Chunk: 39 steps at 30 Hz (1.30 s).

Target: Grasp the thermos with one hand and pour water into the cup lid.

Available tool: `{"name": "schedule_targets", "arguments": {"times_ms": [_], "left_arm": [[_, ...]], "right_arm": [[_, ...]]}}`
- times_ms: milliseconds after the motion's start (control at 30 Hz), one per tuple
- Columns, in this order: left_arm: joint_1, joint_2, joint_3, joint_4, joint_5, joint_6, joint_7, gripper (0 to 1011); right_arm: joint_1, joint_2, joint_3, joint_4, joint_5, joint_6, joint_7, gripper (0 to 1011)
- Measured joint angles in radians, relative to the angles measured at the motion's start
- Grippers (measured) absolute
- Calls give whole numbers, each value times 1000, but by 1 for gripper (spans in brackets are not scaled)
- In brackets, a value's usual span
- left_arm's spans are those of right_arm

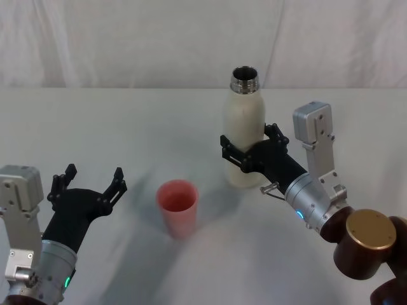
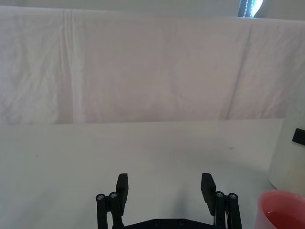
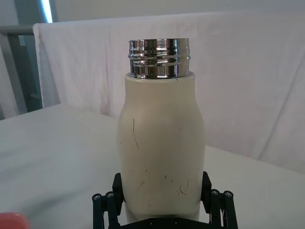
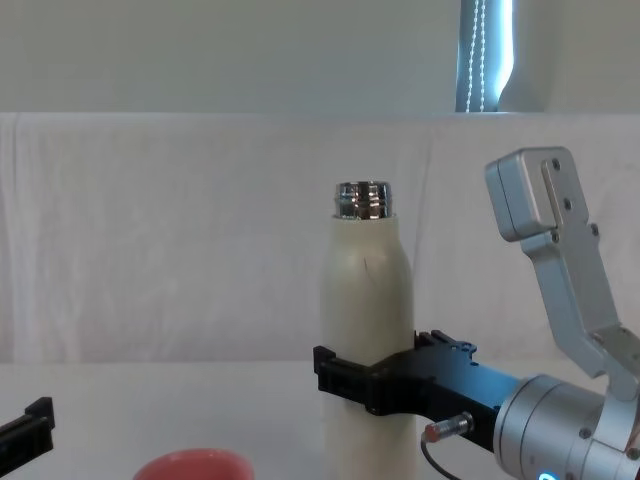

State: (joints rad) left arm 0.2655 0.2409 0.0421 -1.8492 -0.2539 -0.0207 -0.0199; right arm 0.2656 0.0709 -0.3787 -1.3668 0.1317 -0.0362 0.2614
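Nearest the head camera, both arms reach forward over the white worktop point(image 1: 127, 127), which is the largest thing in view and carries everything else. Upright toward the worktop's far right stands the cream thermos point(image 1: 243, 136), chrome neck uncapped. Its lower body sits between the fingers of the right claw point(image 1: 248, 152), which press against both sides of it. Left of the thermos and nearer the robot stands the pinkish-red cup lid point(image 1: 177, 207), mouth up, apart from the bottle. Low on the left, the left claw point(image 1: 89, 181) hovers with its fingers spread wide, holding nothing.
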Motion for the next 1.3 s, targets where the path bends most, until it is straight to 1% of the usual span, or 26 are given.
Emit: {"name": "schedule_targets", "arguments": {"times_ms": [333, 1233, 1267, 1300], "left_arm": [[0, 0, 0, 0, 0, 0, 0, 1001], [0, 0, 0, 0, 0, 0, 0, 1001], [0, 0, 0, 0, 0, 0, 0, 1001], [0, 0, 0, 0, 0, 0, 0, 1001]], "right_arm": [[17, -12, 9, 48, 20, -17, -2, 957], [25, -14, 4, 71, 43, -25, 11, 953], [26, -14, 4, 71, 44, -26, 12, 980], [26, -14, 4, 71, 44, -26, 12, 980]]}}
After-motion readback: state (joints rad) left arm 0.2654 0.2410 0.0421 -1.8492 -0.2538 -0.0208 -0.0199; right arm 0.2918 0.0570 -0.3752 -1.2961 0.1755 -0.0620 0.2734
